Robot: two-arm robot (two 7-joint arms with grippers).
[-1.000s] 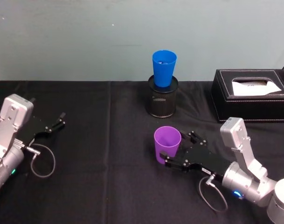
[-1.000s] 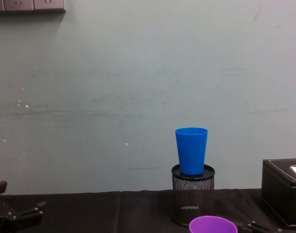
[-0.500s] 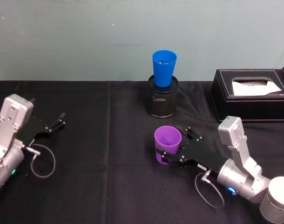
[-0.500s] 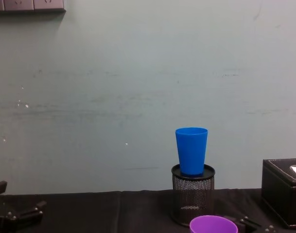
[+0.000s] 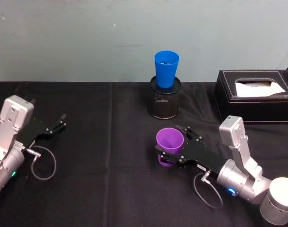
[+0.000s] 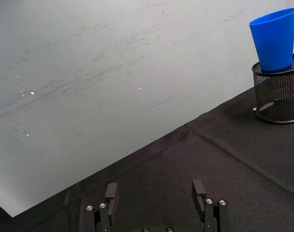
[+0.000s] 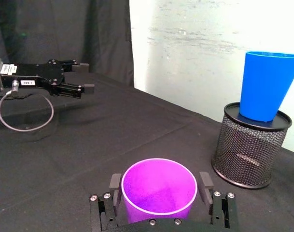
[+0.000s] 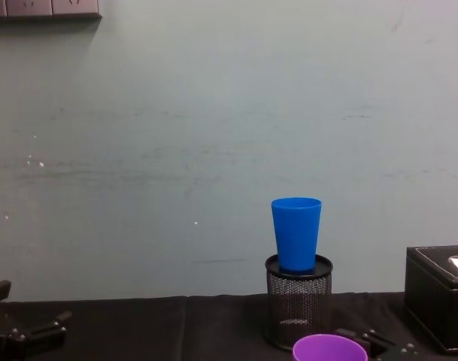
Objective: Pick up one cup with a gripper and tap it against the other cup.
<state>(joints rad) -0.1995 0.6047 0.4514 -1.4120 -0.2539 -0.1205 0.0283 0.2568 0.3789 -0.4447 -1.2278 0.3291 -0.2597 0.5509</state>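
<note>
Straddling the purple tumbler (image 5: 170, 141), the right hand (image 7: 160, 187) was seen low over the black tabletop (image 5: 110, 179), right of centre. Its fingers (image 7: 115, 186) were spread, one on either side of the cup well below the rim. The tumbler was standing upright, mouth up, on the cloth. From the right wrist view the pads appeared to lie just beside the wall rather than pressed on it, though that could not be settled for certain. The step in hand was therefore judged to be the grasp itself: the approach was complete, the squeeze not yet made and nothing lifted.

The blue tumbler (image 5: 166, 69) was set upright on the flat top of the black wire-mesh pen holder (image 5: 165, 101), farther back near the wall and well apart from the purple cup. A black tissue box (image 5: 255, 97) was placed to the right of the holder. The left hand (image 6: 155, 198) was parked at the left side of the tabletop, its fingers released and holding nothing.

For the next move, the fingers would need to be closed evenly on the smooth, tapered wall, low enough that the cup is not squeezed upward and out. The cup would then have to be raised and carried back to the height of the blue tumbler's side. A light touch would be called for, since the blue tumbler was perched high and could be tipped off the holder.
</note>
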